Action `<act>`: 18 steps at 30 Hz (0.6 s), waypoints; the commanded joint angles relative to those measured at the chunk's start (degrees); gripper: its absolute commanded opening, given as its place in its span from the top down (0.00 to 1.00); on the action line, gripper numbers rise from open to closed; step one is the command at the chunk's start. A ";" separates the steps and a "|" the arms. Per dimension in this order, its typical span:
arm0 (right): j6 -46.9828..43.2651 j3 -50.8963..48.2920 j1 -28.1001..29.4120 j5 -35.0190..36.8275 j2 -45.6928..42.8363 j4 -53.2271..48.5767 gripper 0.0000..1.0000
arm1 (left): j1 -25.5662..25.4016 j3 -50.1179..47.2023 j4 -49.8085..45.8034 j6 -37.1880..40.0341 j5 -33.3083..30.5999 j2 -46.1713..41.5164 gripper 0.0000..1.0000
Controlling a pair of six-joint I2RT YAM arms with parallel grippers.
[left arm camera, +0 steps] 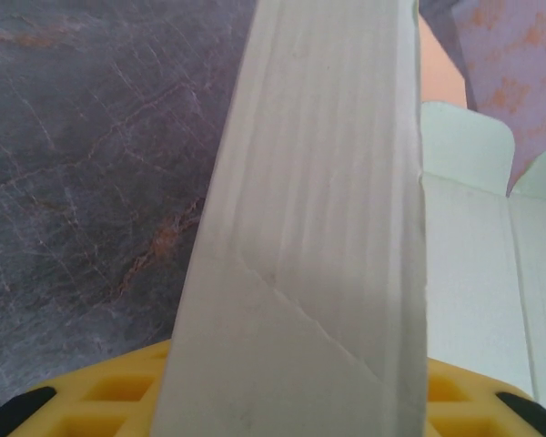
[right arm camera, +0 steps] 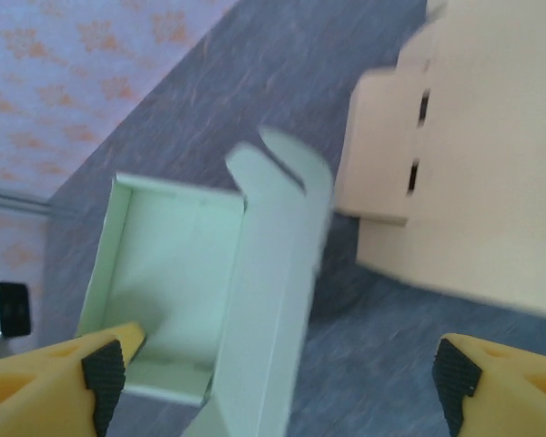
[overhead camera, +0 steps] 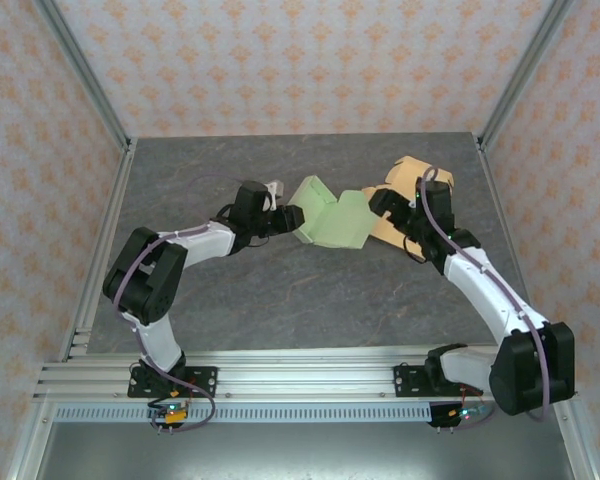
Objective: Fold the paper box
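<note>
The paper box (overhead camera: 332, 220) is seen at the middle of the table (overhead camera: 280, 295). A flat box blank (overhead camera: 412, 180) is laid on the table just behind it and to its right, their edges close. The box's left wall is gripped by the left gripper (overhead camera: 292, 222), while the right gripper (overhead camera: 378, 203) is placed at the box's right edge, between box and blank.

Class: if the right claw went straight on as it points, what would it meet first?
Likely the green paper box: its raised flap stands ahead of the right claw, though depth is unclear.
</note>
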 commanded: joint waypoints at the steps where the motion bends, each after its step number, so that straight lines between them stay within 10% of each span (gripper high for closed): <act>1: 7.33 -2.03 0.73 -6.04 0.84 2.37 0.15 | -0.30 -0.68 5.56 -5.35 -1.32 0.97 0.58; 14: -3.61 8.45 2.69 -5.57 14.58 -0.56 0.77 | -1.41 -1.95 8.98 -6.83 0.31 0.79 0.53; 18: -10.83 13.75 2.86 -4.13 17.29 -6.70 0.95 | -1.42 -3.41 8.44 -7.24 -0.86 -1.24 0.24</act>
